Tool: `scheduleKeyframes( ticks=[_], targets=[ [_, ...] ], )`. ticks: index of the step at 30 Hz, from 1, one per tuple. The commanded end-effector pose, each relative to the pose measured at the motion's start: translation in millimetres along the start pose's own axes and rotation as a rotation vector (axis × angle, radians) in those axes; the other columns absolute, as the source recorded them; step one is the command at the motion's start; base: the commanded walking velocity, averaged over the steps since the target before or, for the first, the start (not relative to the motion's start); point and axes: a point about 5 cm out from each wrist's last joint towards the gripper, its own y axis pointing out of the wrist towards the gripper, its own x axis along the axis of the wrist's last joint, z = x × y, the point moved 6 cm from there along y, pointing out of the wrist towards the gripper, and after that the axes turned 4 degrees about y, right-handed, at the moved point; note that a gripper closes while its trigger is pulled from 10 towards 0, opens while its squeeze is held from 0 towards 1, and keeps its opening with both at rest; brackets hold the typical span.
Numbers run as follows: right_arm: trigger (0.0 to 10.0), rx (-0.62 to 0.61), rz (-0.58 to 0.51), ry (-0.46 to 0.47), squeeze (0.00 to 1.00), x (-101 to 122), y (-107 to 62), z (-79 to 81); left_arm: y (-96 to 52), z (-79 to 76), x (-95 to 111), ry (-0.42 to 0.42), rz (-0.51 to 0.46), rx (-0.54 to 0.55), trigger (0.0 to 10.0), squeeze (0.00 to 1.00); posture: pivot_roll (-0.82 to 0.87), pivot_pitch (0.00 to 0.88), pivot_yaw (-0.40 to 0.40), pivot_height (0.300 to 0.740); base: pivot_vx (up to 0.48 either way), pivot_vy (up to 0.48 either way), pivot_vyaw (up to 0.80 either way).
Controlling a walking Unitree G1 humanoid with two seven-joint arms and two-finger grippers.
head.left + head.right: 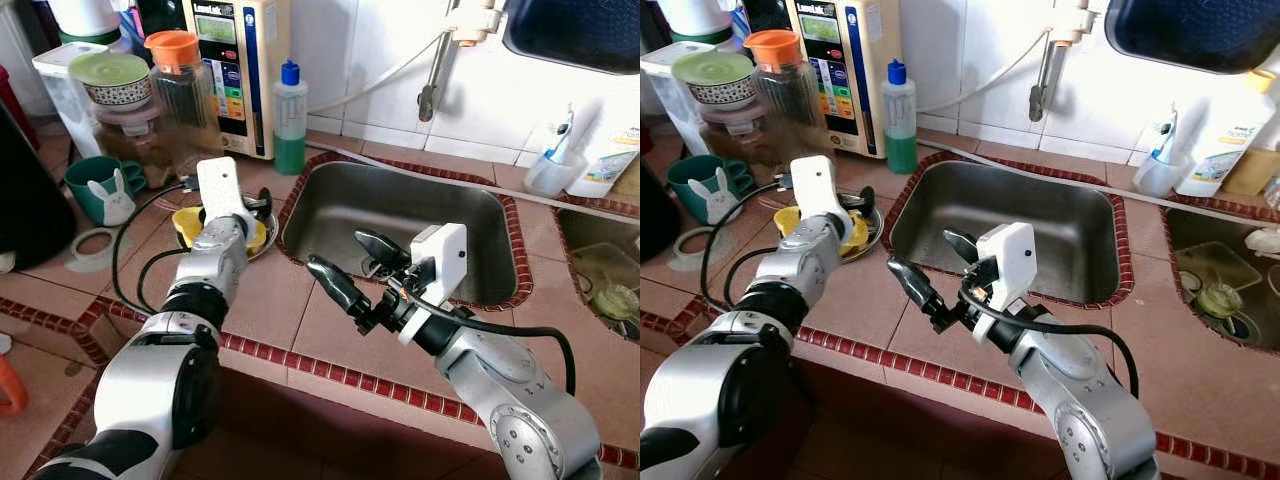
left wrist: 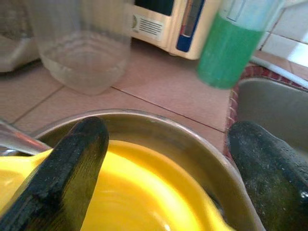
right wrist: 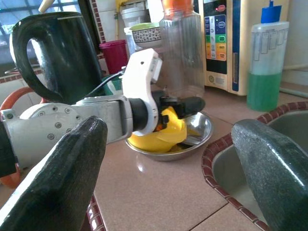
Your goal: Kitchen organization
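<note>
A yellow bowl (image 1: pixel 188 222) lies in a shallow steel dish (image 1: pixel 270 236) on the tiled counter, just left of the steel sink (image 1: pixel 400 200). My left gripper (image 1: pixel 252 212) is down at that dish, open. Its fingers (image 2: pixel 72 168) straddle the yellow bowl (image 2: pixel 144 192), one finger over the bowl and the other out by the dish's sink-side rim. My right gripper (image 1: pixel 342 255) hovers open and empty over the counter at the sink's front left corner, pointing toward the dish (image 3: pixel 197 127). The right wrist view looks across at the left gripper (image 3: pixel 180 108) and the yellow bowl (image 3: pixel 166 132).
Behind the dish stand a bottle of green soap (image 1: pixel 290 118), a clear jar with an orange lid (image 1: pixel 180 85) and a cream water purifier (image 1: pixel 235 60). A teal rabbit mug (image 1: pixel 105 190) and a black kettle (image 3: pixel 57 53) are further left. A second basin (image 1: pixel 600 270) lies at right.
</note>
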Motion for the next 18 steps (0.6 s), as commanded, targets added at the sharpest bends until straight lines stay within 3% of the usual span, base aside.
scheduleKeyframes(
  ticks=[1, 5, 12, 18],
  targets=[
    [10.0, -0.001, -0.011, -0.005, 0.71, 3, 0.4, -2.2, -4.9, 12.2, -45, 0.004, 0.151, 0.04, 10.0, 0.0, 0.04, 0.0, -0.008, 0.74, 0.0, 0.0, 0.0],
    [10.0, 0.002, -0.01, -0.004, 0.71, 2, 1.5, -2.1, -4.6, 13.8, -37, 0.039, 0.111, 0.043, 10.0, 0.0, 0.05, 0.0, -0.012, 0.74, 0.0, 0.0, 0.0],
    [10.0, 0.002, -0.014, -0.005, 0.69, 3, 3.8, -4.2, -6.2, -19.7, 15, 0.083, -0.109, -0.054, 10.0, 0.0, 0.05, 0.0, -0.013, 0.74, 0.0, 0.0, 0.0],
    [10.0, 0.003, -0.018, -0.006, 0.69, 3, 5.7, -5.3, -13.2, -24.1, 32, 0.112, -0.211, -0.056, 10.0, 0.0, 0.06, 0.0, -0.012, 0.74, 0.0, 0.0, 0.0]
  ],
)
